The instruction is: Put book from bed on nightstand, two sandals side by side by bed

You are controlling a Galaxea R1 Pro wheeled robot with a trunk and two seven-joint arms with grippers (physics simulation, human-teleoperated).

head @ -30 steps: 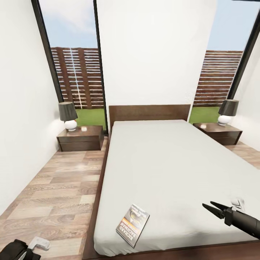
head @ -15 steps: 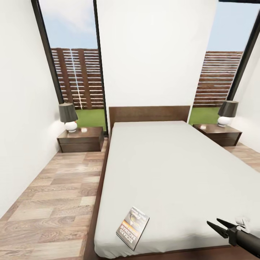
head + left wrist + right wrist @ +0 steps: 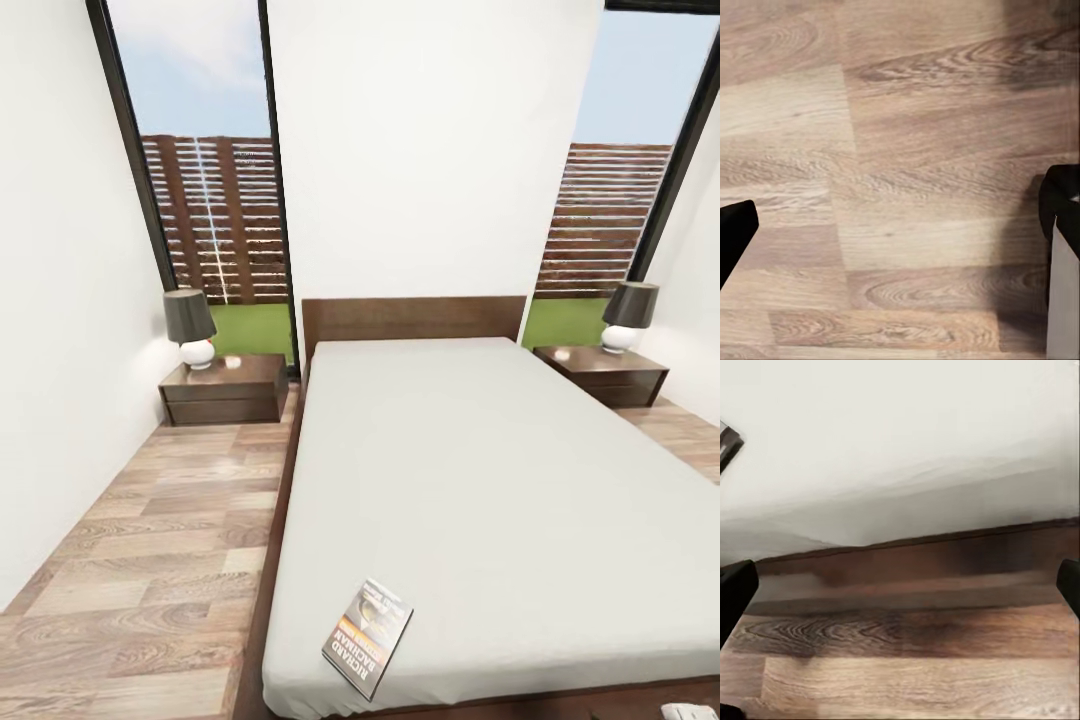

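Head view, left to right. Against the left wall a nightstand [image 3: 224, 388] is seen bearing one lamp [image 3: 190, 327]; the bed [image 3: 480, 480] occupies the middle; a second nightstand [image 3: 603, 373] with a second lamp [image 3: 627, 315] stands at the far right. Two nightstands, two lamps, one bed and one book are counted; no sandals are counted among these.

The book [image 3: 368, 637] is shown lying flat on the mattress, near the foot edge and toward the bed's left side, untouched and well apart from both nightstands.

In the left wrist view, bare floor [image 3: 907, 187] is seen between the two fingertips of the left gripper [image 3: 900, 232], which are spread wide with nothing held. In the right wrist view, the right gripper [image 3: 900, 585] is likewise spread wide and empty, directed at the bed's lower frame and mattress edge.

The step in hand is judged to be the moving of the grippers out of the head view, the book not yet grasped. The next move is judged to call for a gripper being brought over the mattress to the book, its thin edge being pinched, and the book being carried to a nightstand.
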